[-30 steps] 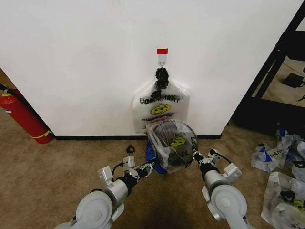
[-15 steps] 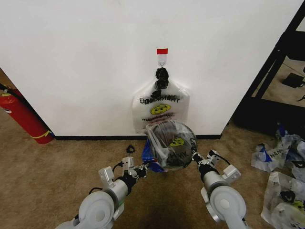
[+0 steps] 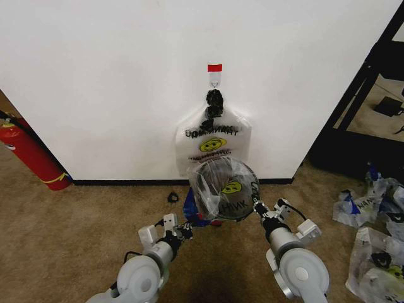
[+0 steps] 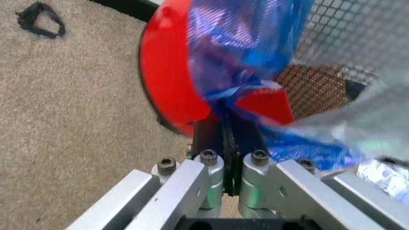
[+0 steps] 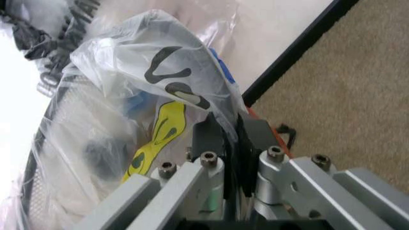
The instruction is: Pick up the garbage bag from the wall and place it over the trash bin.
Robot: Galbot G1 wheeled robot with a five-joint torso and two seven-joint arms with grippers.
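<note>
- Standing on the carpet against the wall (image 3: 113, 82), the trash bin (image 3: 222, 189) has the garbage bag (image 3: 214, 183) stretched over its mouth, the yellow smiley print facing up inside the rim.
- The left tool (image 3: 187, 227) is clenched on a blue patch of the bag's edge, low at the bin's left side; from the left wrist camera its dark fingers (image 4: 211, 134) pinch the blue plastic (image 4: 249, 62) right beside the bin's red base (image 4: 169, 72), with the mesh wall just past it.
- The right tool (image 3: 257, 207) is clenched on the bag's edge at the bin's right side; from the right wrist camera the see-through film (image 5: 160, 72) with black lettering is drawn tight between its fingers (image 5: 208, 136).
- The white smiley bag (image 3: 213, 142) hangs by its black knot from the red-topped hook (image 3: 214, 71), directly above and behind the bin.
- A fire extinguisher (image 3: 31, 154) leans at the wall to the left, well apart.
- A small black loop (image 3: 172, 197) lies on the carpet near the bin's left.
- More plastic bags (image 3: 372, 214) lie on the floor far right.
</note>
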